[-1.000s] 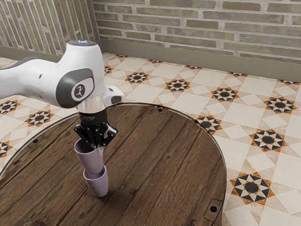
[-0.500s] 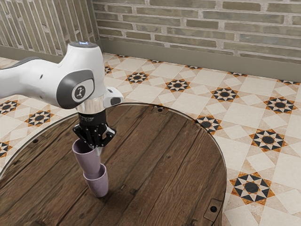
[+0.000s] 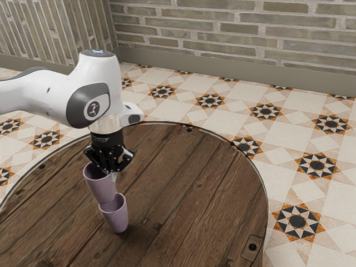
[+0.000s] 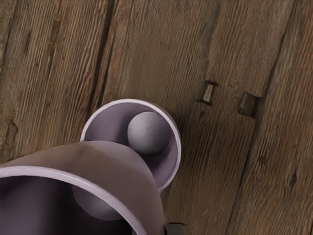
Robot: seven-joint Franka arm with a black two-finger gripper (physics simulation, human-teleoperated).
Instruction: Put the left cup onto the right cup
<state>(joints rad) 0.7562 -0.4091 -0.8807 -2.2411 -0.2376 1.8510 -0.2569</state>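
Exterior view | gripper (image 3: 109,168) clenched on rim of upper cup (image 3: 99,186) | upper cup tilted, base resting in mouth of lower cup (image 3: 115,216) | lower cup upright on round wooden table (image 3: 194,189) | wrist view: upper cup's wall overlaps lower cup's rim

Arm (image 3: 50,92): glossy white shell, rounded links, a mid-grey band (image 3: 25,74) running along the top of the rear link. The wrist housing carries a large mid-grey side cap (image 3: 90,105), rounded outline, with a small white circular logo at its centre. A small bluish disc (image 3: 99,51) sits on top of the housing. A short white stub (image 3: 132,115) with a dark spot juts from the side. Under the housing there's a silver-grey flange ring (image 3: 107,127), then the tool (image 3: 112,172): matte black, angular, faceted body.
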